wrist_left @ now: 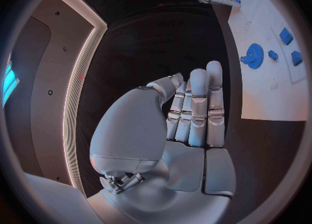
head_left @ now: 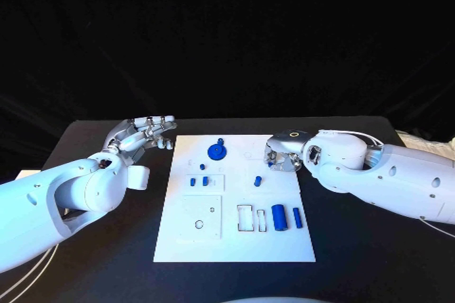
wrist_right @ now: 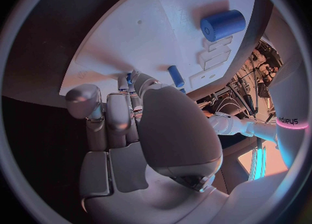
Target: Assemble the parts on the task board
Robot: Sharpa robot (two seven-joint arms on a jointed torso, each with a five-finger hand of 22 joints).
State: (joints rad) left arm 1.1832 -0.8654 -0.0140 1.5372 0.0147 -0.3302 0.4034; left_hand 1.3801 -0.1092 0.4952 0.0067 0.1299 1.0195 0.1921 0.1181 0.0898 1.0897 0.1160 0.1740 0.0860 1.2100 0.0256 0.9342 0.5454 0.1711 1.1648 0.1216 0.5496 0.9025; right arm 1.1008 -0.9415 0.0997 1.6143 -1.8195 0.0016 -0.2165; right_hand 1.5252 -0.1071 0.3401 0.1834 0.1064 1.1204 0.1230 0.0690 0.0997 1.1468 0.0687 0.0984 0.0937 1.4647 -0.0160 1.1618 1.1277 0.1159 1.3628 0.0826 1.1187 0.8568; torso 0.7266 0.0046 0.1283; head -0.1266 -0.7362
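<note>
The white task board (head_left: 237,240) lies in the middle of the table. On it are a blue gear (head_left: 217,150), small blue pieces (head_left: 199,181), a short peg (head_left: 257,181), a thick blue cylinder (head_left: 279,216) and a thin peg (head_left: 296,216). My left hand (head_left: 142,135) hovers just off the board's far left corner with its fingers (wrist_left: 198,104) partly bent, holding nothing. My right hand (head_left: 285,155) is over the board's far right part, fingers pointing down at it. A speck of blue (wrist_right: 129,78) shows at its fingertips; whether it is held is unclear.
Black table (head_left: 104,263) surrounds the board on every side. Empty rectangular slots (head_left: 252,217) sit beside the thick cylinder, and a square recess with a hole (head_left: 200,223) lies on the board's left half. From the right wrist, the cylinder (wrist_right: 223,24) and short peg (wrist_right: 176,76) lie beyond the hand.
</note>
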